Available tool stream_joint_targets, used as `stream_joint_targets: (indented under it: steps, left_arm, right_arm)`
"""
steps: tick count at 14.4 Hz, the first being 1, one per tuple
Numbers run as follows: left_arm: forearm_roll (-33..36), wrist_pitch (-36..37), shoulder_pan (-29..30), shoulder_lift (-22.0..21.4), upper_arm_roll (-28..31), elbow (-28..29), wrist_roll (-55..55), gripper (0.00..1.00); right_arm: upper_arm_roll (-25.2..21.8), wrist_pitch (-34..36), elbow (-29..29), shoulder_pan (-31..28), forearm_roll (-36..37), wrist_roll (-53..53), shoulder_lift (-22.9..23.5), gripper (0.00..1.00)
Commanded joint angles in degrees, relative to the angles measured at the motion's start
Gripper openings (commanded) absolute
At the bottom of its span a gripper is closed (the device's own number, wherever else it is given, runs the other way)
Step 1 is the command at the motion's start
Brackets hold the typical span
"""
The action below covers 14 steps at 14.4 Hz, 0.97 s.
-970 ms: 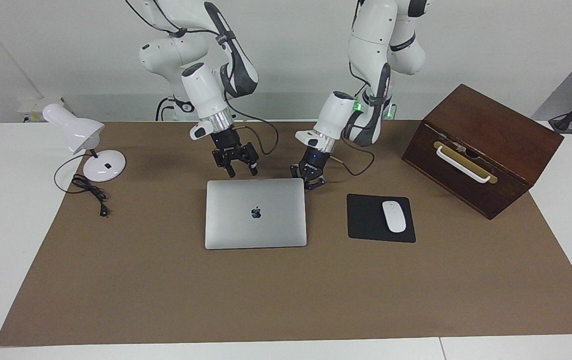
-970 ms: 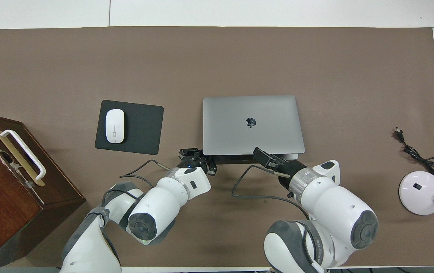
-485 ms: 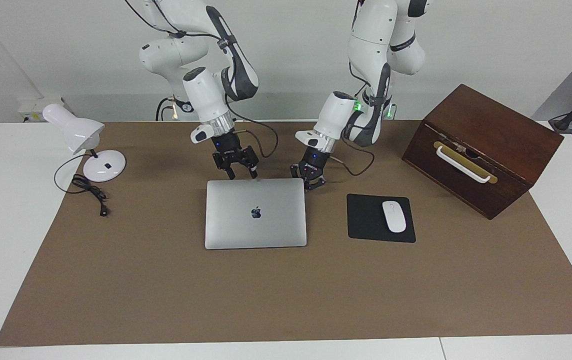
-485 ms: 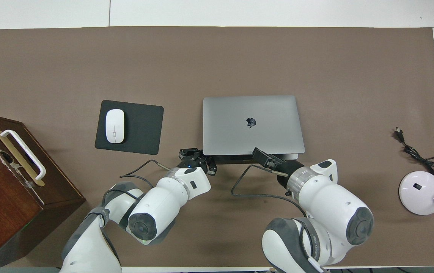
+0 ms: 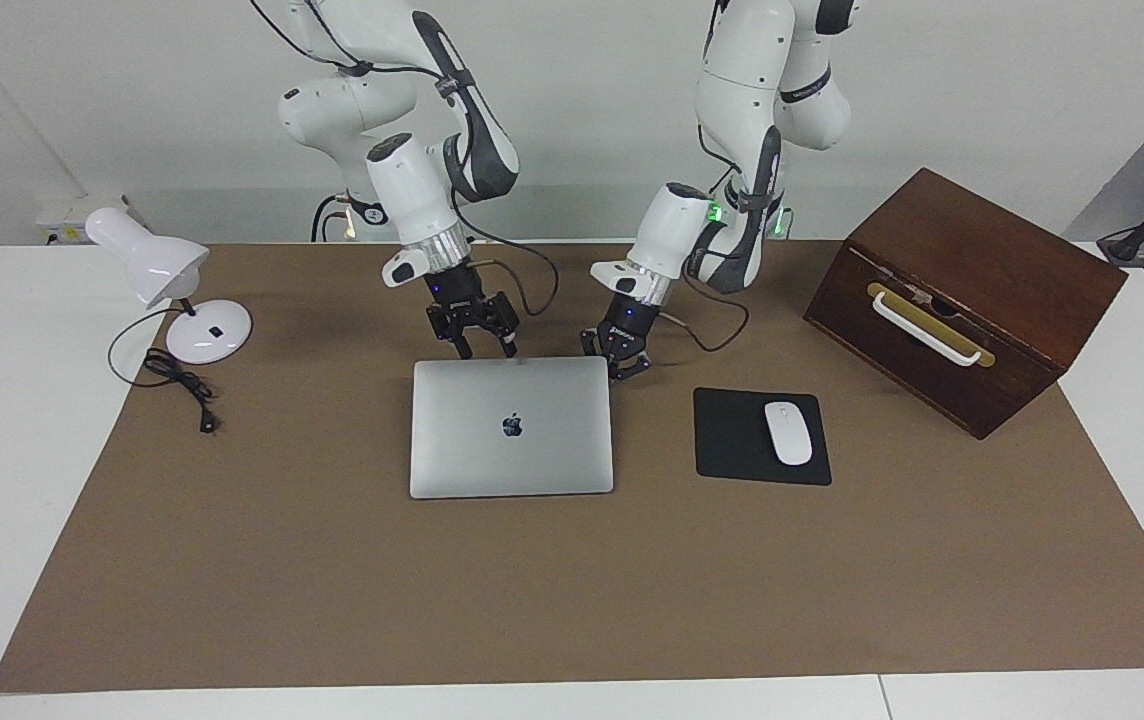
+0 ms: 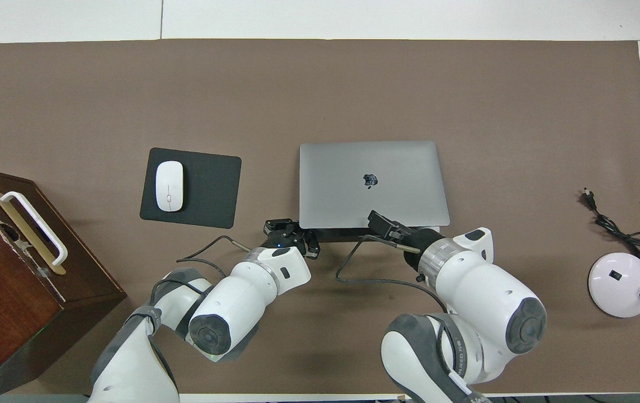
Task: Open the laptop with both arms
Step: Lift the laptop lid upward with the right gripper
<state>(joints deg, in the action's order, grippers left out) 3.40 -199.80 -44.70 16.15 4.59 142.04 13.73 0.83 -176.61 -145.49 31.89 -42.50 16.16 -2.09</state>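
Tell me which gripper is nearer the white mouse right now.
Left. The left gripper sits at the laptop corner beside the mouse pad holding the white mouse; the right gripper is over the laptop's robot-side edge, farther along.

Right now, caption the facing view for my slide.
Partly open laptop; right gripper and left gripper at its robot-side edge.

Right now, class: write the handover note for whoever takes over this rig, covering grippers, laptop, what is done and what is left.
Right gripper: open, fingers down at the laptop's edge nearest the robots.
Left gripper: low at that edge's corner toward the mouse pad; contact unclear.
Laptop: partly open, on the mat.
Done: both arms in position.
Left: lift the lid fully.
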Motion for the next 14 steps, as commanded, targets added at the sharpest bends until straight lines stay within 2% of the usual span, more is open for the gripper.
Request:
stream_joint_targets:
  steps: [1, 5, 9, 14]
  left_arm:
    - [1.52, -0.86, -0.3, 3.19, 0.07, -1.06, 0.24, 0.0]
    - [1.52, -0.86, -0.3, 3.19, 0.07, -1.06, 0.33, 0.0]
    - [1.52, -0.86, -0.3, 3.19, 0.07, -0.98, 0.25, 0.0]
    - [1.61, -0.86, -0.3, 3.19, 0.07, -1.06, 0.33, 0.0]
  right_arm:
    - [0.22, -0.67, 3.45, -0.51, -1.62, -0.16, 3.05, 1.0]
    - [0.14, 0.21, 6.08, -0.68, -1.62, -0.33, 4.2, 1.0]
    - [-0.39, 6.53, 11.09, -2.7, -0.74, -0.34, 5.6, 1.0]
    - [-0.48, 8.12, 12.94, -3.32, -0.65, -0.42, 6.13, 1.0]
